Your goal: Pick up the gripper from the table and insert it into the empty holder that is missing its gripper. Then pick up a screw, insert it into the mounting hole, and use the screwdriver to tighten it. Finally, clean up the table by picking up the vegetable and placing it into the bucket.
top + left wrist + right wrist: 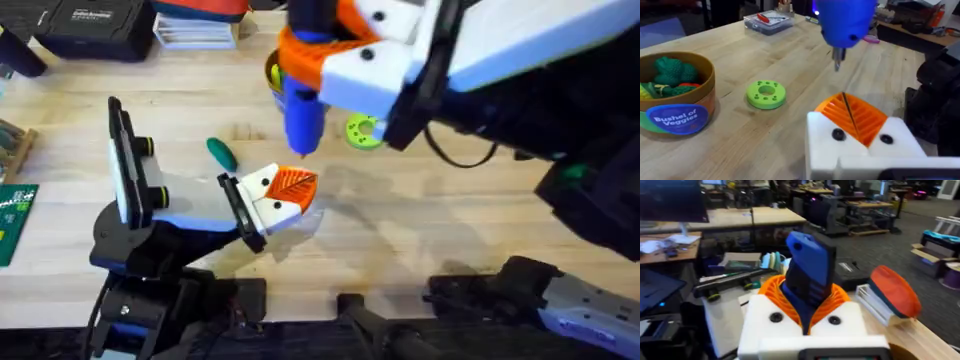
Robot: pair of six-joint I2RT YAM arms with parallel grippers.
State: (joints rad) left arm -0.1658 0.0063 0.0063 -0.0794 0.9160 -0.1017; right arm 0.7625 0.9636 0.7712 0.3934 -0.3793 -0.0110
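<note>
Table (420, 240) is carrying everything. Right gripper (807, 317) is clamping the screwdriver (303, 115), tip pointing down just above the left gripper (287, 192), whose pads are pressing together. Bucket (677, 107) is sitting near a green disc (766, 94). Vegetable (221, 153) is lying beside the left gripper.

Both grippers, left (283, 197) & right (805, 311): white bodies w/ orange ribbed pads, black screws.
</note>
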